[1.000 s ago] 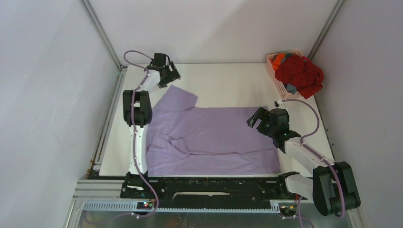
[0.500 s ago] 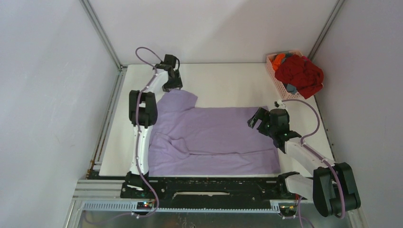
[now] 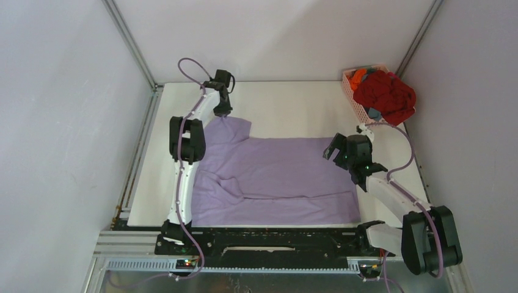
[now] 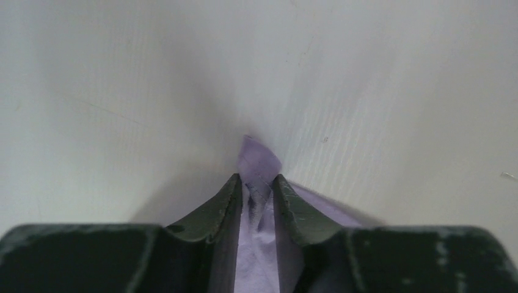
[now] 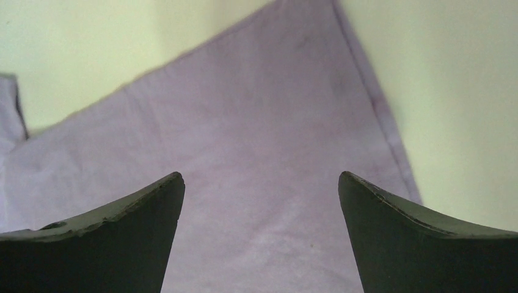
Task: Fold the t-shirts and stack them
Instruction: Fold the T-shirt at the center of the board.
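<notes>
Lavender t-shirt (image 3: 281, 174) lies spread on the bench (image 3: 293, 101); your left pincer (image 4: 256, 183) is pinching its far sleeve tip.

Treat the cloth as light, limp and easily dragged: it will sag and crease from any single hold, so take it at corners and hemmed edges, where the doubled fabric gives you more to bite. Your right pincer (image 5: 261, 183) hangs spread over the hem corner on the right, a sensible second hold. You cannot see how deep the sleeve sits between the left jaws; only a small tip pokes out. The left arm covers the collar side, the near sleeve lies rumpled, and the dark red t-shirt (image 3: 386, 94) is heaped over the pink basket (image 3: 349, 91), so you cannot count the others.
</notes>
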`<state>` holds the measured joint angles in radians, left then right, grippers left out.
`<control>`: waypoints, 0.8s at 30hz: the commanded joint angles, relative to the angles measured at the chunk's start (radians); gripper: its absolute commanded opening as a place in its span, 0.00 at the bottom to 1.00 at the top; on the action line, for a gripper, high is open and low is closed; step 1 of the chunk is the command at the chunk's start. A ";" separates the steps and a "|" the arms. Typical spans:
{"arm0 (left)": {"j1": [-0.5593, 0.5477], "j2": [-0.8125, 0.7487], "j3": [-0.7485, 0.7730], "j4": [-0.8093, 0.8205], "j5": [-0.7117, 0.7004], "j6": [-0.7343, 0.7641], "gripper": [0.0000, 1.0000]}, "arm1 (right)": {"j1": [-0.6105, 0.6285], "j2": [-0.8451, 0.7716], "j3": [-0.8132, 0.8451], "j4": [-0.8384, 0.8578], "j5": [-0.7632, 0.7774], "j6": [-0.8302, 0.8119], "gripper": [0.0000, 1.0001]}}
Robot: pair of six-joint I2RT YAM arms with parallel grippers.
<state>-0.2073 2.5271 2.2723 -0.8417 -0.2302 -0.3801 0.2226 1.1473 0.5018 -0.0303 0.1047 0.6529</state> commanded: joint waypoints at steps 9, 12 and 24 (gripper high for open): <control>0.000 -0.002 0.033 0.022 -0.002 0.029 0.00 | -0.007 0.509 0.576 -0.326 0.313 -0.035 0.87; 0.002 -0.006 0.025 0.027 0.004 0.029 0.00 | -0.006 0.676 0.742 -0.420 0.320 -0.039 0.79; 0.012 -0.032 -0.030 0.075 0.044 0.019 0.00 | 0.000 0.992 1.096 -0.765 0.423 0.036 0.64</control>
<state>-0.2020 2.5271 2.2704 -0.8165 -0.2066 -0.3656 0.2203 2.1189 1.5543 -0.6552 0.4557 0.6563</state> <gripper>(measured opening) 0.014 0.663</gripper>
